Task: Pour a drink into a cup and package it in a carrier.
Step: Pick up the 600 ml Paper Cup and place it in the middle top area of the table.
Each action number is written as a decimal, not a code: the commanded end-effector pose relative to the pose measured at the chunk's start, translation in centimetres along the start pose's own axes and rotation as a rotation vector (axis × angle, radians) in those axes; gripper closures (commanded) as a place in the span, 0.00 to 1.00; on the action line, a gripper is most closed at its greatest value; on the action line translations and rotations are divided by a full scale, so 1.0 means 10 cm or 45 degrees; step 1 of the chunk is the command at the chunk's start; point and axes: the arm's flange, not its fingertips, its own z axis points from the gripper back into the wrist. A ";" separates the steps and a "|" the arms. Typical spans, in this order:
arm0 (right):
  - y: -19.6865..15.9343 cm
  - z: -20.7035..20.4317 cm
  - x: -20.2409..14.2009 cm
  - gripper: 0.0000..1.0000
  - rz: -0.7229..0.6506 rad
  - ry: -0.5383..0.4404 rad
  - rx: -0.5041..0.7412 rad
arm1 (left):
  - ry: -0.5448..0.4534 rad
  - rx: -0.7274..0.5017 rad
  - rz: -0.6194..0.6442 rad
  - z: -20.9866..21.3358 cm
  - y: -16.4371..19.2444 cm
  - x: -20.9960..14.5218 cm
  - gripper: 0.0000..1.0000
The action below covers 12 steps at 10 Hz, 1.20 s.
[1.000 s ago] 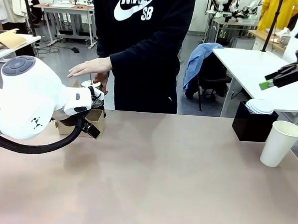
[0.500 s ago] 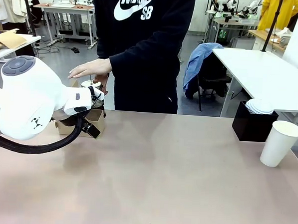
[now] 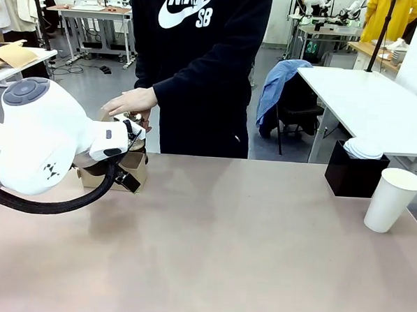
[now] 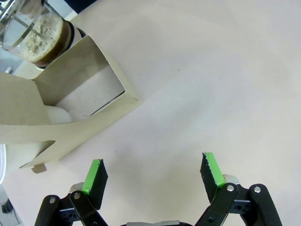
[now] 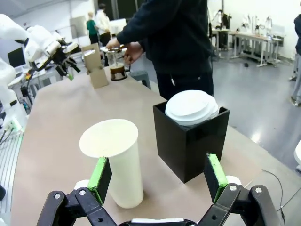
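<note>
The pinkish-beige tabletop [image 3: 225,248] lay wide across the middle, a white table [image 3: 379,109] and blue-draped chair [image 3: 288,97] behind! The cup [image 3: 394,199] stood by the black box [image 3: 356,169], away from the carrier [image 4: 89,99]. And the left wrist view gave the foam on the drink [image 4: 47,40], beside that carrier, which the front view hid behind the arm [image 3: 48,137]! Left claw [image 4: 154,169], fingers apart; right claw [image 5: 157,172], apart too, near the cup!

Carrier [image 4: 101,117] beside pot [image 4: 56,35] of frothy brown drink [image 4: 45,44]; left gripper [image 4: 154,165] open, 2 fingers apart.
</note>
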 end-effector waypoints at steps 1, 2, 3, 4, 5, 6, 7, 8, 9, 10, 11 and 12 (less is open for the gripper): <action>0.04 -0.01 -0.08 0.00 0.056 -0.005 0.039 | 0.000 -0.002 0.001 0.00 0.00 0.00 0.00; 0.08 -0.05 -0.21 0.00 0.056 0.041 0.074 | 0.000 -0.002 0.001 0.00 0.00 0.00 0.00; 0.20 -0.23 -0.15 0.00 -0.025 0.113 0.112 | 0.000 -0.002 0.001 0.00 0.00 0.00 0.00; 0.02 -0.02 -0.16 0.00 0.009 0.012 0.031 | 0.000 -0.002 0.001 0.00 0.00 0.00 0.00; 0.02 -0.02 -0.16 0.00 0.009 0.012 0.031 | 0.000 -0.002 0.001 0.00 0.00 0.00 0.00; 0.02 -0.02 -0.16 0.00 0.009 0.012 0.031 | 0.000 -0.002 0.001 0.00 0.00 0.00 0.00; 0.06 -0.10 -0.22 0.00 -0.009 0.039 0.068 | 0.000 -0.002 0.001 0.00 0.00 0.00 0.00; 0.07 -0.20 -0.37 0.00 0.031 -0.034 0.080 | 0.000 -0.002 0.001 0.00 0.00 0.00 0.00; 0.15 -0.32 -0.49 0.00 0.057 -0.084 0.104 | 0.000 -0.002 0.001 0.00 0.00 0.00 0.00; 0.13 -0.40 -0.55 0.00 0.073 -0.126 0.122 | 0.000 -0.002 0.001 0.00 0.00 0.00 0.00; 0.16 -0.44 -0.63 0.00 0.097 -0.143 0.085 | 0.000 -0.002 0.001 0.00 0.00 0.00 0.00; 0.21 -0.47 -0.73 0.00 0.117 -0.123 0.103 | 0.000 -0.002 0.001 0.00 0.00 0.00 0.00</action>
